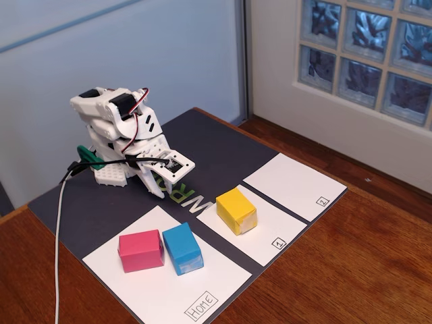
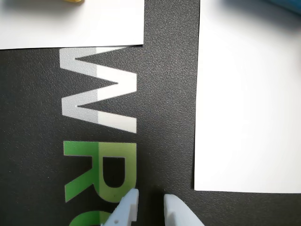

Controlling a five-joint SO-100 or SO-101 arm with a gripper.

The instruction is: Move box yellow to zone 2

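In the fixed view the yellow box [image 1: 236, 210] stands on the white sheet marked 1 [image 1: 266, 239], in the middle of the dark mat. Zone 2 [image 1: 290, 181], the white sheet marked 2, lies bare to its right. The white arm is folded at the back left, and its gripper [image 1: 159, 190] points down at the mat lettering, well left of the box. In the wrist view the gripper [image 2: 150, 202] shows only its tips, a narrow gap apart, with nothing between them. A sliver of the yellow box [image 2: 73, 1] shows at the top edge.
A pink block [image 1: 140, 250] and a blue block [image 1: 182, 248] sit side by side on the Home sheet [image 1: 169, 293] at the front left. The mat [image 1: 223, 145] lies on a wooden table, with a white cable [image 1: 57, 229] along its left side.
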